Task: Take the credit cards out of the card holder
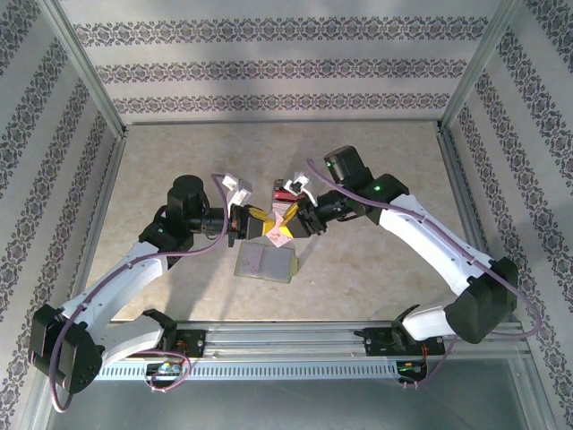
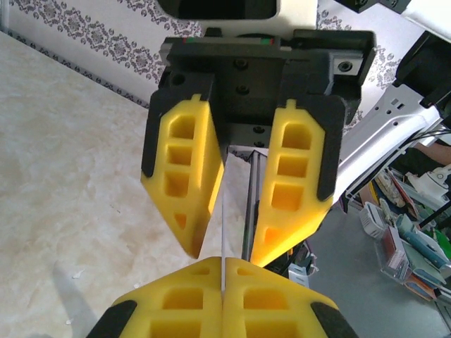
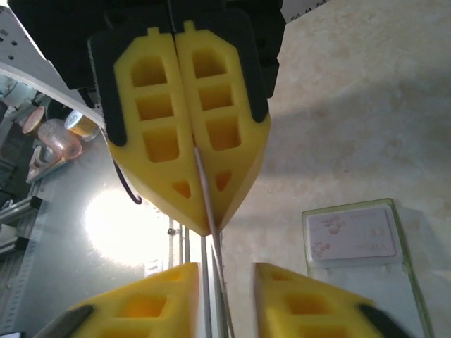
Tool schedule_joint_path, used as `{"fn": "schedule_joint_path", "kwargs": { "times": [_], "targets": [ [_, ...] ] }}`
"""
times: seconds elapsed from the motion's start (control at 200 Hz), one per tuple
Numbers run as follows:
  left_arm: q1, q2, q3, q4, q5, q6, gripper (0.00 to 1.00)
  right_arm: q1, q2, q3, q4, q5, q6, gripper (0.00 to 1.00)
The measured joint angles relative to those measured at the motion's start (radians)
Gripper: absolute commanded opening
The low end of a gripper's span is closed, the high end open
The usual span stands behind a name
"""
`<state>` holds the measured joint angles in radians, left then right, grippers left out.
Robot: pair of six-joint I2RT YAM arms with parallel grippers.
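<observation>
Presently, left jaws clamp a credit card [image 2: 223, 239] above the card holder [image 1: 265, 262], right jaws parted; recommend right grips the card before left lets go.

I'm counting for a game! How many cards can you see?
2. One card is pinched by the shut left gripper, up above the table. Another card sits in the holder's pocket, down on the table. More may hide inside.
</observation>
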<state>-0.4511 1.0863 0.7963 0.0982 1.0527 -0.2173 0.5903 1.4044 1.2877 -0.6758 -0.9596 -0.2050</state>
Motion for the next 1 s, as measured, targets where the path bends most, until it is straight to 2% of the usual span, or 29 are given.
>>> {"fn": "schedule_joint_path", "kwargs": {
  "times": [0.08, 0.13, 0.18, 0.2, 0.23, 0.265, 0.35, 0.485, 0.725, 0.854, 1.004],
  "targets": [
    [0.000, -0.003, 0.000, -0.006, -0.019, 0.001, 0.11, 0.002, 0.006, 0.000, -0.003, -0.007, 0.004, 0.01],
    [-0.001, -0.007, -0.001, -0.011, -0.032, 0.009, 0.21, 0.002, 0.006, 0.005, -0.009, -0.006, -0.006, 0.00],
    [-0.001, -0.017, -0.001, -0.028, -0.055, 0.021, 0.26, 0.001, 0.006, 0.012, -0.017, 0.002, -0.011, 0.00],
    [0.000, -0.024, -0.001, -0.039, -0.068, 0.032, 0.31, 0.001, 0.006, 0.016, -0.023, 0.008, -0.014, 0.00],
    [-0.001, -0.035, -0.001, -0.057, -0.089, 0.042, 0.44, 0.001, 0.006, 0.025, -0.037, 0.023, -0.023, 0.00],
    [-0.001, -0.050, -0.001, -0.079, -0.115, 0.056, 0.48, 0.001, 0.008, 0.035, -0.053, 0.044, -0.034, 0.00],
    [-0.001, -0.107, -0.010, -0.128, -0.222, 0.084, 0.64, 0.001, 0.020, 0.076, -0.108, 0.125, -0.071, 0.00],
    [-0.001, -0.252, -0.083, -0.183, -0.460, 0.110, 0.76, 0.004, 0.087, 0.164, -0.208, 0.309, -0.141, 0.00],
    [0.000, -0.497, -0.246, -0.341, -0.907, 0.049, 0.80, 0.045, 0.374, 0.402, -0.409, 0.690, -0.268, 0.00],
    [0.000, -0.568, -0.300, -0.426, -1.053, -0.013, 0.80, 0.067, 0.521, 0.520, -0.477, 0.832, -0.327, 0.00],
    [0.000, -0.583, -0.313, -0.481, -1.139, -0.060, 0.81, 0.089, 0.620, 0.609, -0.499, 0.938, -0.392, 0.00]
  ]
}}
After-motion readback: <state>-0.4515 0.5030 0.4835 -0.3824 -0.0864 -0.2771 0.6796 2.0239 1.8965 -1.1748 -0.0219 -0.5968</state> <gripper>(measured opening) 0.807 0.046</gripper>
